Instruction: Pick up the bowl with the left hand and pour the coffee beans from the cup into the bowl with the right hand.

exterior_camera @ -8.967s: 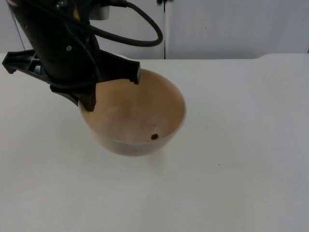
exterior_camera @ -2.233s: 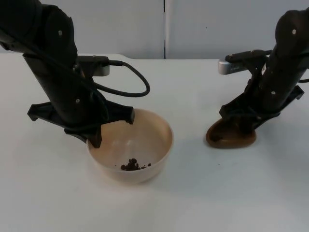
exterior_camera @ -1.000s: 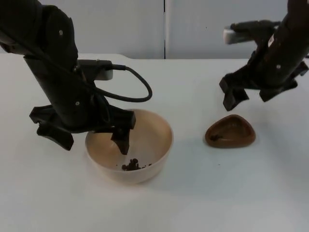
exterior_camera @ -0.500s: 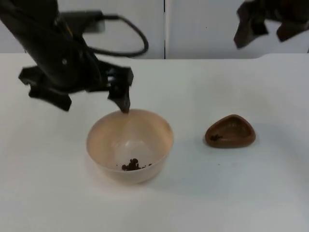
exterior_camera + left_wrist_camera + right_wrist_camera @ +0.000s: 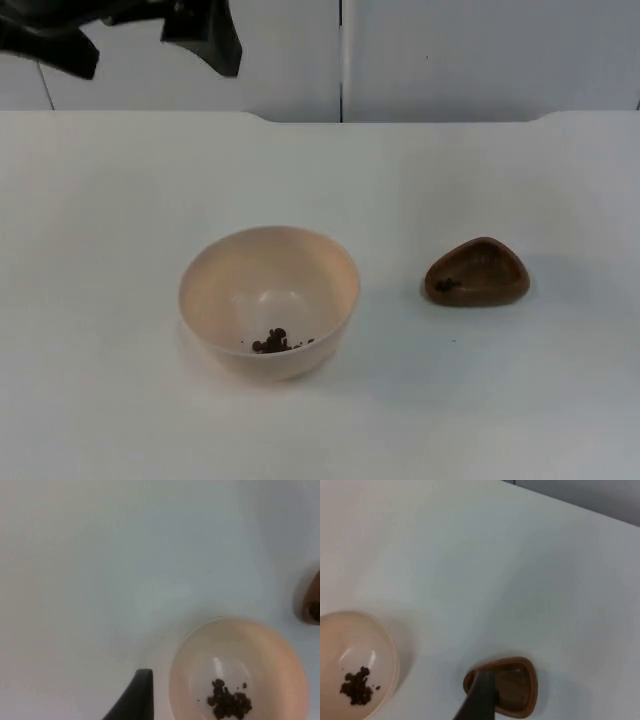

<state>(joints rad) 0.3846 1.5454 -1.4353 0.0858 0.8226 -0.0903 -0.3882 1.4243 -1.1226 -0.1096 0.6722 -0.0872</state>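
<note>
1. Nearest the bench's front edge, a little left of its middle, stands the bowl [image 5: 268, 290], upright on the bench and held by nothing. A small heap of beans [image 5: 276, 342] lies at its bottom, on the side toward the front edge.
2. A little farther back and right of the middle sits the cup [image 5: 478, 272], brown, well apart from the bowl and free of any grip. A dark speck inside may be a leftover bean or two; I can't be sure from here.
3. My right claw [image 5: 481, 696] hangs high above the cup's end of the bench. It is partly spread.
4. Farthest back, my left claw [image 5: 135, 25] hangs over the far left corner, spread wide and holding nothing.
5. My judgement: with the beans in the bowl and both vessels set down, the pour looks done, and what is left is getting my arms out of the way.
6. To do that well:
   - I should keep both claws lifted and go straight back to their own corners.
   - I should never sweep low across the bowl's rim or the cup.
   - I should keep the left claw spread, so that it catches nothing.
</note>
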